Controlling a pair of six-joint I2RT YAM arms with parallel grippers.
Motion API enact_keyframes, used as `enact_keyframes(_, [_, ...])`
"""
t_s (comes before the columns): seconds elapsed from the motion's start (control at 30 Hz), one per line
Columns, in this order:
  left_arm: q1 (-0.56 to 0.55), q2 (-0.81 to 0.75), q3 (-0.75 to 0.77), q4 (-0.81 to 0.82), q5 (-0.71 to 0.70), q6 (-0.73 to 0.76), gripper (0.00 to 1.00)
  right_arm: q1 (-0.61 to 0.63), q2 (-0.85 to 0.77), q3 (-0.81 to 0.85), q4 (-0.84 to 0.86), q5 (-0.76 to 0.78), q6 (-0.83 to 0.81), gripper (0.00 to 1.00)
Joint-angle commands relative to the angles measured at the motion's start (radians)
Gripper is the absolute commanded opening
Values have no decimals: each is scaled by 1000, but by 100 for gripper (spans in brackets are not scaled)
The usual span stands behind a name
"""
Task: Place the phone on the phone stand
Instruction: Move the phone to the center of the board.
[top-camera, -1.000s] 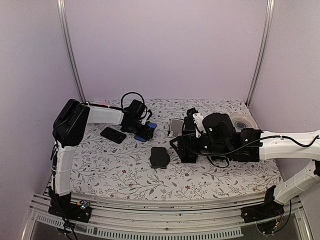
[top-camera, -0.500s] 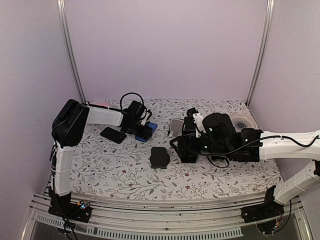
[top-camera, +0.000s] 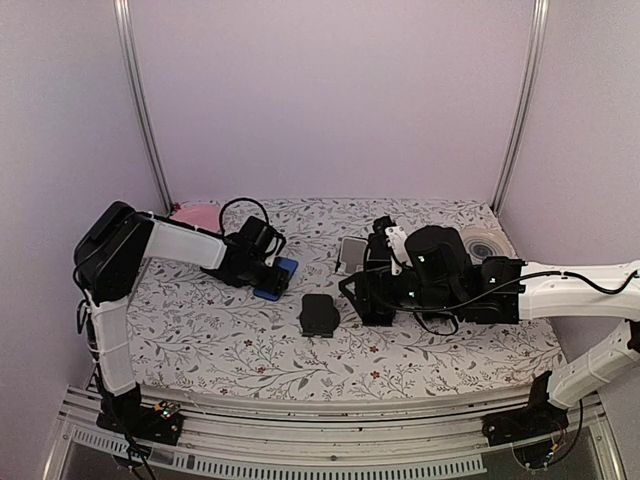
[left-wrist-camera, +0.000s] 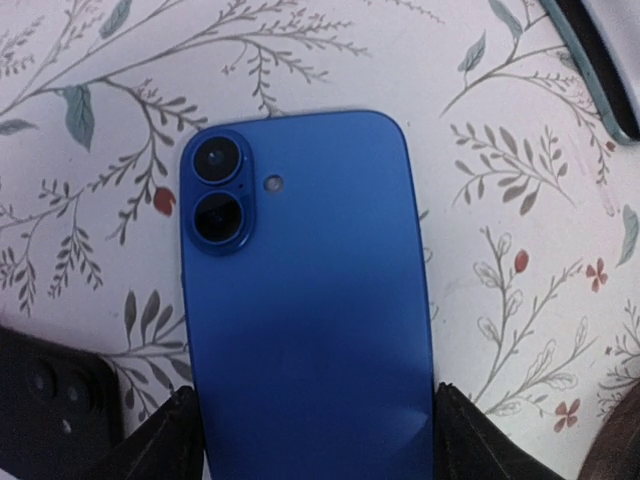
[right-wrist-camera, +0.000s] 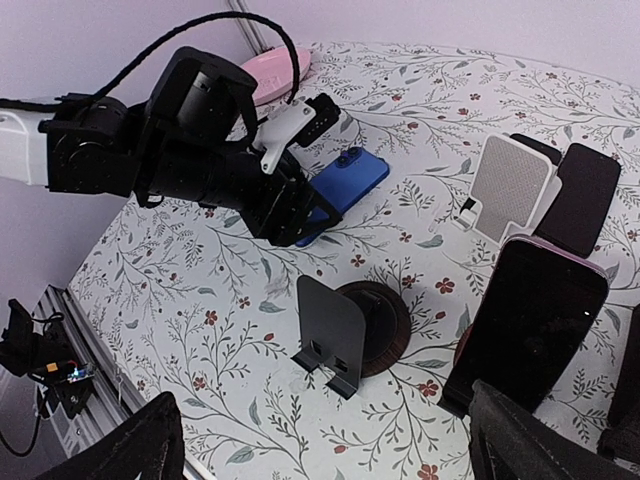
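The blue phone (left-wrist-camera: 300, 300) lies back-up with its two camera lenses showing, over the flowered cloth left of centre (top-camera: 279, 277). My left gripper (left-wrist-camera: 315, 440) is shut on its lower end, a finger pressed against each long edge. The black phone stand (top-camera: 319, 313) is an upright plate on a round dark base (right-wrist-camera: 335, 335), to the right of and nearer than the phone. My right gripper (right-wrist-camera: 340, 445) hovers open above and just right of the stand, holding nothing.
A white stand (right-wrist-camera: 510, 190) and a black phone (right-wrist-camera: 585, 195) sit behind the black one. A pink-edged phone (right-wrist-camera: 530, 320) leans upright near my right gripper. A pink dish (top-camera: 195, 215) lies at the back left. Another black phone (left-wrist-camera: 45, 400) lies beside the blue one.
My left gripper's jaws have come in onto the blue phone, and arm and phone have shifted left and toward the near edge. The right arm has not moved.
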Motion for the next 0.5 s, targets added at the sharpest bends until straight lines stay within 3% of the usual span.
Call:
enact_keyframes(0.0, [-26,-23,-132,-101,-21,-36,67,1,4,2,29,-10,5,99])
enact_keyframes(0.13, [-31,-55,-172,-90,-26,-44,70,1,9,6,37,-19,3,99])
enact_keyframes(0.47, [-32,-19,-107,-104,-39,-24,96,0,9,21,22,-16,-4,99])
